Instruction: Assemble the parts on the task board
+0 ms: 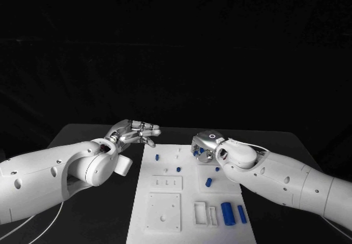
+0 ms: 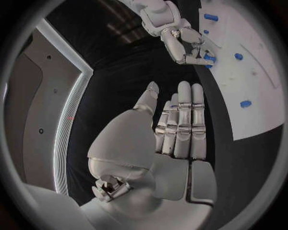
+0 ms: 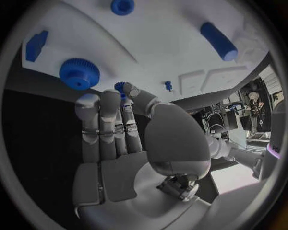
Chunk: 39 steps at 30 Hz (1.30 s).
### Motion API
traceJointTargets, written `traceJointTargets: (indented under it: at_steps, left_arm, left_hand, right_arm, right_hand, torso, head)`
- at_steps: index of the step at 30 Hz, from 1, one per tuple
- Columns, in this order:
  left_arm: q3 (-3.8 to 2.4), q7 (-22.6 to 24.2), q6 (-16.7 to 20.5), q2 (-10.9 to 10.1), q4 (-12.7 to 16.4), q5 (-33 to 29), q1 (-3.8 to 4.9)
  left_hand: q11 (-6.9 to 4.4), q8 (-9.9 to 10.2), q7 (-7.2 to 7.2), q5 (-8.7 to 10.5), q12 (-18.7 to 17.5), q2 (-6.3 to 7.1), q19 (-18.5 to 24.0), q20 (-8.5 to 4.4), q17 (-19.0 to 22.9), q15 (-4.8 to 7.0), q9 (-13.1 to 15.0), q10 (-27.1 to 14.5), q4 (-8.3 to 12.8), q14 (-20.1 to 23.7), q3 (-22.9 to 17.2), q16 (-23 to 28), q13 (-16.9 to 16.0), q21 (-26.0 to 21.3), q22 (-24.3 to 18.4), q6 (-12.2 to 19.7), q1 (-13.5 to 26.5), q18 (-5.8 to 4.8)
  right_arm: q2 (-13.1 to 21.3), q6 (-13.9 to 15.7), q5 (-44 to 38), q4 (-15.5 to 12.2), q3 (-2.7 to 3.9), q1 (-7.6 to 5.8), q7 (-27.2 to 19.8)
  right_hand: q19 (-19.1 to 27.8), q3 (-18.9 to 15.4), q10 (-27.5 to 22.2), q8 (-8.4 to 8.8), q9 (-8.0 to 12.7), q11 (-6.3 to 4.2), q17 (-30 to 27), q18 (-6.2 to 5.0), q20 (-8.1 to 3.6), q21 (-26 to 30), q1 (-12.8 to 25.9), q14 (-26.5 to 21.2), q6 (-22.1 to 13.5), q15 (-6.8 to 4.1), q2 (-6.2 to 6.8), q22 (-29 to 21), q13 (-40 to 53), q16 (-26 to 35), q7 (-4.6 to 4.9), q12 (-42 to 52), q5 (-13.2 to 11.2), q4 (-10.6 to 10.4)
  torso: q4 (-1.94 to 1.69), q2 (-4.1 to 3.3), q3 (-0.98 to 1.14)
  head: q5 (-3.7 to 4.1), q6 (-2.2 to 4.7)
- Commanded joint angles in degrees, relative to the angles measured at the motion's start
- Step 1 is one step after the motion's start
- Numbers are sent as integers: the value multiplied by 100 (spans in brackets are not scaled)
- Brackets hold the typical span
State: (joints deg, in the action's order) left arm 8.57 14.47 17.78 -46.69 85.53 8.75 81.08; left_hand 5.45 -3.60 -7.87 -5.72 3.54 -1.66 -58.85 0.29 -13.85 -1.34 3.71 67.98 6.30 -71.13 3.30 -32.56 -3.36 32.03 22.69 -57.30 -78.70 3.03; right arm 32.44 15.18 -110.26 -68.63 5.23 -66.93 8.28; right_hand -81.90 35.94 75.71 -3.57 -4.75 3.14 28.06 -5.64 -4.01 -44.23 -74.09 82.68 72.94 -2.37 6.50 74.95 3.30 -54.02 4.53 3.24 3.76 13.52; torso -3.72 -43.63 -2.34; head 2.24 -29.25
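The right hand (image 1: 206, 147) is reaching over the far right part of the task board (image 1: 192, 223), its back turned up toward the head camera; in the right wrist view its fingers (image 3: 101, 125) are curled and close together, while the thumb and one fingertip are meeting on a small blue toothed part (image 3: 119, 87), though whether that part is truly pinched or merely being touched cannot be told. The left hand (image 1: 135, 133) is hovering off the board's far left corner, above the black table (image 1: 88, 134); in the left wrist view its fingers (image 2: 183, 124) are extending flat and side by side with the thumb set apart, and it is holding nothing. Outward from the right hand, a larger blue gear (image 3: 79, 73) is lying on the board just beside the fingertips; a blue cylinder (image 3: 218, 41) and a round blue cap (image 3: 122, 6) are lying farther off. In the head view, small blue pegs (image 1: 157, 157) are standing in the board's far half; a short blue cylinder (image 1: 208, 182) is lying near the right forearm; two long blue cylinders (image 1: 227, 213) are resting side by side in the near right area, just beside white slotted recesses (image 1: 200, 213).
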Motion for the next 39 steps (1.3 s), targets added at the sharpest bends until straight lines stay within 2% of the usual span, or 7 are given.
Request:
traceJointTargets:
  at_steps: [1, 8, 14, 17, 24, 30, 39]
  left_arm:
    - [-6, 15, -99, 18, 2, 18, 15]
    - [-6, 14, -103, 28, -5, 18, 15]
    - [-6, 11, -116, 50, -10, 18, 15]
    - [-6, 9, -119, 60, -14, 18, 15]
    - [-7, 4, -122, 70, -12, 23, 15]
    - [-7, -3, -128, 79, -3, 31, 16]
    - [-8, -10, -138, 102, 11, 45, 30]
  left_hand:
    - [10, -3, -37, 5, -9, 32, 18, 7, 10, -4, 5, -40, -21, 26, -7, -25, -7, 23, 9, 11, 18, 74]
    - [10, -3, -37, 5, -9, 32, 18, 7, 10, -4, 5, -40, -21, 26, -7, -25, -7, 23, 9, 11, 18, 74]
    - [10, -3, -37, 5, -9, 32, 18, 7, 10, -4, 5, -40, -21, 26, -7, -25, -7, 23, 9, 11, 18, 74]
    - [13, -3, -38, 4, -10, 32, 19, 8, 16, -5, 5, -54, -20, 27, -7, -35, -6, 24, 15, 5, 20, 75]
    - [13, -3, -38, 4, -10, 32, 19, 8, 16, -5, 5, -54, -20, 27, -7, -35, -6, 24, 15, 5, 20, 75]
    - [13, -3, -38, 4, -10, 32, 19, 8, 16, -5, 5, -54, -20, 27, -7, -35, -6, 24, 15, 5, 20, 75]
    - [13, -3, -38, 4, -10, 32, 19, 8, 16, -5, 5, -54, -20, 27, -7, -35, -6, 24, 15, 5, 20, 75]
  right_arm:
    - [-47, 376, -147, -32, 3, 2, 253]
    - [-227, 569, -182, 37, 10, 1, 405]
    - [-395, 632, -181, 155, 15, 0, 437]
    - [-473, 648, -179, 215, 16, -1, 442]
    - [-623, 714, -175, 354, 17, -2, 459]
    - [-724, 750, -165, 458, 17, -3, 447]
    - [-871, 757, -161, 644, 17, -3, 407]
  right_hand:
    - [-79, 68, 177, -8, 8, -148, 10, 37, 2, 98, -39, -12, 48, -37, 16, 361, 22, 29, -2, 9, -17, -13]
    - [-133, 88, 178, -5, 10, -146, 10, 34, -8, 212, -44, -8, 47, -42, 27, 470, 21, 30, -2, 8, -16, -24]
    - [-135, 87, 173, -9, 9, -146, 11, 40, -1, 223, -44, -10, 51, -39, 32, 466, 22, 29, -4, 11, -14, -26]
    - [-135, 87, 173, -9, 9, -146, 11, 40, -1, 223, -44, -10, 51, -39, 32, 466, 22, 29, -4, 11, -14, -26]
    - [-152, 92, 171, -8, 10, -146, 11, 41, -4, 218, -39, -10, 49, -41, 34, 473, 22, 27, -4, 11, 4, -25]
    - [-160, 96, 172, -9, 10, -147, 11, 42, -6, 202, -37, -11, 51, -43, 38, 479, 22, 27, -5, 11, 10, -22]
    - [-160, 96, 172, -9, 10, -147, 11, 42, -6, 202, -37, -11, 51, -43, 38, 479, 22, 27, -5, 11, 10, -22]
  torso:
    - [-8, -9, -9]
    - [9, -20, -8]
    - [-9, -31, -18]
    - [-5, -33, -15]
    - [-19, -47, -23]
    - [-3, -49, -16]
    - [-16, -63, -27]
  head:
    - [-26, 23]
    - [-28, 45]
    - [-16, 55]
    - [-29, 56]
    - [-39, 67]
    - [-61, 65]
    - [-64, 46]
